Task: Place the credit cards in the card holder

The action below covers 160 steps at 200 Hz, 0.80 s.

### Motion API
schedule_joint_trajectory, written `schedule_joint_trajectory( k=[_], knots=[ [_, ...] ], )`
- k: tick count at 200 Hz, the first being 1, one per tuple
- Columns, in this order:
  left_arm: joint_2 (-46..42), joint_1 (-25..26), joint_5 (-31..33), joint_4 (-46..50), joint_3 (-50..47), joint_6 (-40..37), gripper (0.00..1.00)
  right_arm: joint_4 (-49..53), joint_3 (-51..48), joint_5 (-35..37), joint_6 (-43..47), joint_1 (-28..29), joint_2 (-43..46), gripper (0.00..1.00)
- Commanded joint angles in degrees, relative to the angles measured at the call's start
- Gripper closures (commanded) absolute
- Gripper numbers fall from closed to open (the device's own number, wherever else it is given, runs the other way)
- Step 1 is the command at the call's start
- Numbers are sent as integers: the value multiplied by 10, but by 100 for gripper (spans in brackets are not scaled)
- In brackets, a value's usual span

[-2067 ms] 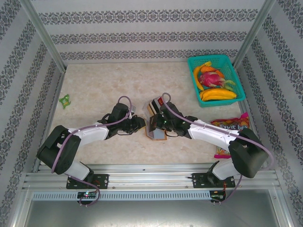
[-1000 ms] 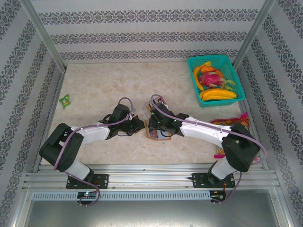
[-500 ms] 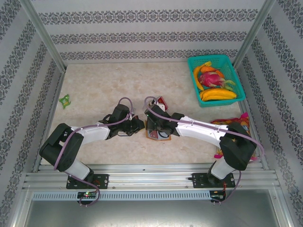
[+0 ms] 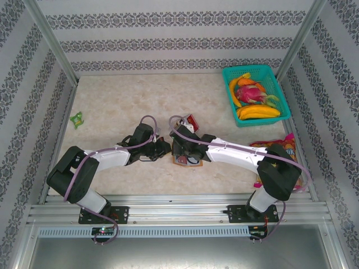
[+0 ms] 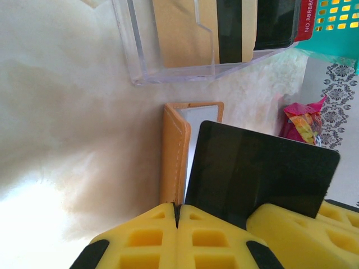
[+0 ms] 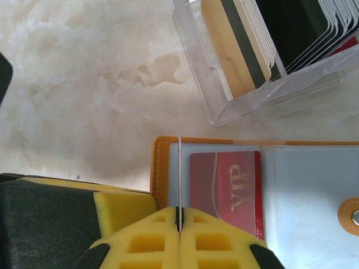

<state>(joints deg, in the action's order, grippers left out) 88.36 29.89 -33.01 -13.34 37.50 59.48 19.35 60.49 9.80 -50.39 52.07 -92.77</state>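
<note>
The card holder [image 6: 159, 168] is laid open on the table [image 4: 123, 101], near the middle, just in front of the clear card box [image 6: 263, 98], and a red VIP card [image 6: 227, 190] is seen in its inner sleeve. Its orange left edge is pinched by the left gripper [image 5: 176, 216]. A black card [image 5: 258, 168] is held on edge over its left part by the right gripper [image 6: 179, 218], whose fingers are pressed together on it.

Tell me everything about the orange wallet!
The card holder is orange-tan, leather-looking, with stitched edges and clear plastic pockets inside. It lies open on the marbled table beside a clear box. A red VIP card sits in one pocket, and a round snap shows at one edge. The left gripper pinches its cover edge; the right gripper holds a black card over it.
</note>
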Motion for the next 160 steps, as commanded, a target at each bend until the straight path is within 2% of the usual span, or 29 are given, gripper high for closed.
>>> schedule_joint_trajectory(
  k=[1, 40, 110, 138, 160],
  knots=[
    [-14, -4, -9, -24, -4, 9, 100, 43, 45, 38, 9, 17, -29, 100],
    [-21, -3, 0, -14, -3, 7, 100, 161, 102, 141, 25, 43, -56, 100],
    [-17, -4, 11, -1, -8, 3, 100, 191, 78, 189, 24, 38, -8, 100],
    [-17, -4, 19, 15, -8, -7, 100, 182, 35, 159, 17, 6, 14, 100],
    [-14, -4, 30, 37, -9, -26, 100, 104, -26, 87, 31, -25, 50, 100]
  ],
)
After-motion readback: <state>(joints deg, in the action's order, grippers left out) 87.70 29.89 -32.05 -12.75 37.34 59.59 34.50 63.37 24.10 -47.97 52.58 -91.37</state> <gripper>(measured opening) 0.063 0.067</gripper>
